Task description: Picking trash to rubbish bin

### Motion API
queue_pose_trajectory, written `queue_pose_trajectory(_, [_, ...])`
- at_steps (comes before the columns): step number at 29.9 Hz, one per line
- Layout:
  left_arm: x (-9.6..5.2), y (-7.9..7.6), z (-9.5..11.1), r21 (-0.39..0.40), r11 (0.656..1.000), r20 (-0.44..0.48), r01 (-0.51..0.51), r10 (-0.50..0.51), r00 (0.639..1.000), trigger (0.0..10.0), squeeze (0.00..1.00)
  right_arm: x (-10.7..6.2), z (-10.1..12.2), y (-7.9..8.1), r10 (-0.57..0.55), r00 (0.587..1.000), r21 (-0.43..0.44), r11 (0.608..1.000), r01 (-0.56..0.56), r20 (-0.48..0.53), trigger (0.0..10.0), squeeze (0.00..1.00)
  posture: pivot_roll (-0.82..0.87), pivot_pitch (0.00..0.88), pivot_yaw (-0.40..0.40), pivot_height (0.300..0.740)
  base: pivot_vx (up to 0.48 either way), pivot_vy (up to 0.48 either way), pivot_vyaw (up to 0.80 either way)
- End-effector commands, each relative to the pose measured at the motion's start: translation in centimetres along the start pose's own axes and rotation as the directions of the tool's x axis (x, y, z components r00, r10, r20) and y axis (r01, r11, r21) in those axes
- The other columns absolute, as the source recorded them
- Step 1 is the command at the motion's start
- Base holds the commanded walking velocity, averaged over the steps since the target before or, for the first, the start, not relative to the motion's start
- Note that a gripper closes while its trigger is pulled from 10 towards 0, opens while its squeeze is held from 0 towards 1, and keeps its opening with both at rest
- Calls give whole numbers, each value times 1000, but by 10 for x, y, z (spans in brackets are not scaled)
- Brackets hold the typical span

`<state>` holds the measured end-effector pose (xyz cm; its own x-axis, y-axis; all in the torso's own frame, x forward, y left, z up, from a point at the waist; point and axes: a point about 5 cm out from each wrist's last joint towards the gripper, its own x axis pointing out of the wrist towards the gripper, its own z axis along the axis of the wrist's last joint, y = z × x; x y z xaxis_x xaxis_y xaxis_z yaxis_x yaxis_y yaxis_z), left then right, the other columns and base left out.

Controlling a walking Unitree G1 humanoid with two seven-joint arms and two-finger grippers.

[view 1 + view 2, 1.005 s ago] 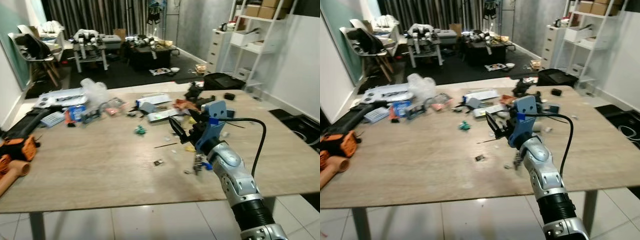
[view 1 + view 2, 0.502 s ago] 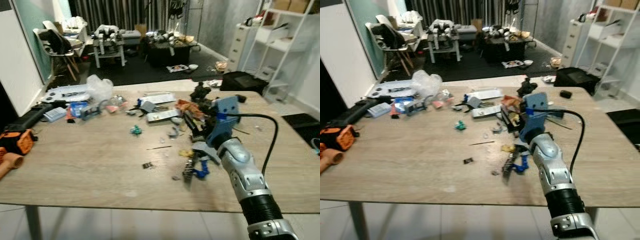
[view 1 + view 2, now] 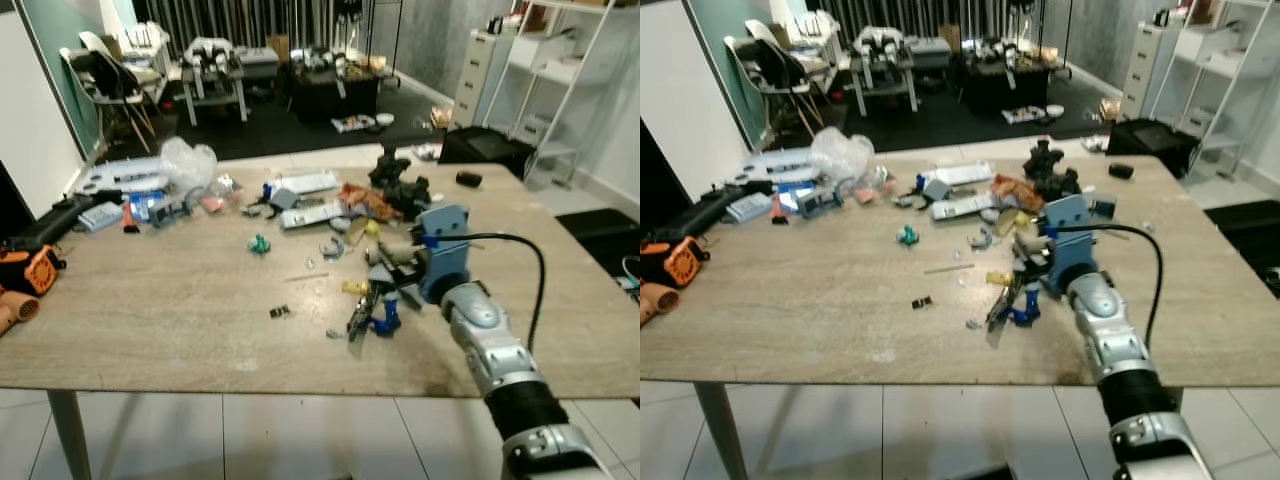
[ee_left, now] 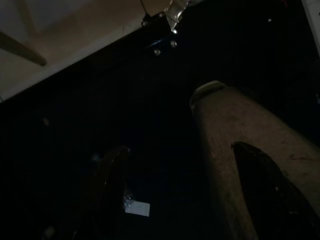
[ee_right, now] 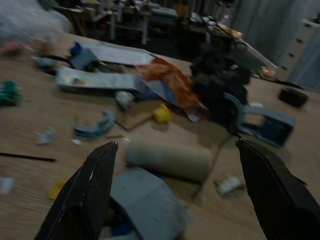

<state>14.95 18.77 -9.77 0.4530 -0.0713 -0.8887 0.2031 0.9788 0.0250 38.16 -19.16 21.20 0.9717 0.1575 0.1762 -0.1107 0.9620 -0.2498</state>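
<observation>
Scattered trash lies on the wooden table. My right gripper hovers low over the pile, open, with nothing between its fingers. In the right wrist view a cardboard tube lies just ahead between the fingers, beside a grey plastic piece. Beyond them are a yellow ball, an orange wrapper and a black lump. A blue item and a small green item lie on the table. The left wrist view is dark; my left gripper hangs open beside a pale table leg.
A clear plastic bag, a white flat box and a blue-grey holder sit further back. An orange tool lies at the table's left edge. White shelves stand at the right, chairs and low tables behind.
The whole view has shifted as the camera moved. My right gripper has dropped lower and sits closer to the pile with the cardboard tube, fingers still apart.
</observation>
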Motion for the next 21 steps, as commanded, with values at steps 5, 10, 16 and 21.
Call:
queue_pose_trajectory(5, [-10, 3, -50, 19, 1000, -155, 20, -17, 988, 10000, 0, 1, -9, -9, -33, 999, -1, 999, 33, -36, 10000, 835, -157, 286, 75, 740, 0, 0, 0])
queue_pose_trajectory(10, [-19, 17, -67, 30, 1000, -177, 0, 5, 984, 10000, 0, 2, -14, -17, -35, 999, 89, 995, 39, -39, 10000, 0, -121, 340, 89, 740, 0, 0, 0])
queue_pose_trajectory(16, [-25, 27, -78, 28, 999, -188, -20, 25, 982, 10000, 0, 1, -11, -18, -11, 1000, 165, 986, 9, 12, 10000, 0, -83, 377, 98, 740, 0, 0, 0])
queue_pose_trajectory(21, [-28, 27, -85, 29, 999, -192, -17, 23, 981, 10000, 0, 4, -7, -21, 2, 999, 180, 984, -9, 38, 10000, 0, -77, 392, 96, 740, 0, 0, 0])
